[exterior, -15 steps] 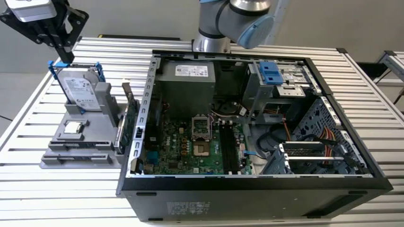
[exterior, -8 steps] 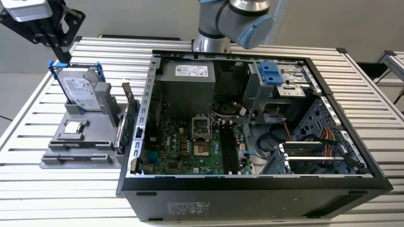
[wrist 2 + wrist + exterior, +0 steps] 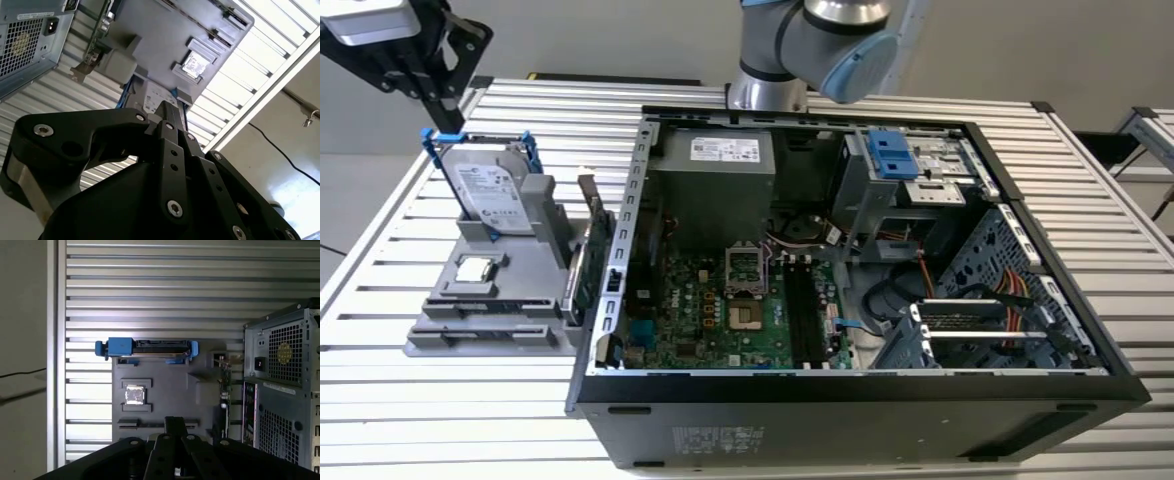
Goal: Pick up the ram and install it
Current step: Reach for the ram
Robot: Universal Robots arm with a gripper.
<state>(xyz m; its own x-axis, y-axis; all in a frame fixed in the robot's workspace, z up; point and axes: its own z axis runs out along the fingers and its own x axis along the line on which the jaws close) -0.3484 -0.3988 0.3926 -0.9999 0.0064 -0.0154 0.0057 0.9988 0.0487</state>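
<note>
The ram (image 3: 575,285) is a thin dark strip standing edge-on across the grey holder (image 3: 480,330), at the end opposite the hard drive. Beside it stands a taller green card (image 3: 596,240) with a metal bracket. My black gripper (image 3: 440,100) hangs high over the holder's far end, above the hard drive (image 3: 491,195), well apart from the ram. In both wrist views its fingers (image 3: 169,107) meet at a single tip with nothing between them, and the gripper (image 3: 172,421) looks down on the holder (image 3: 165,390).
A small silver chip (image 3: 478,268) lies on the holder. At the exterior view's right, the open computer case (image 3: 987,390) shows its motherboard with long black slots (image 3: 807,315). The arm's base (image 3: 767,90) stands behind the case on a slatted metal table (image 3: 454,400).
</note>
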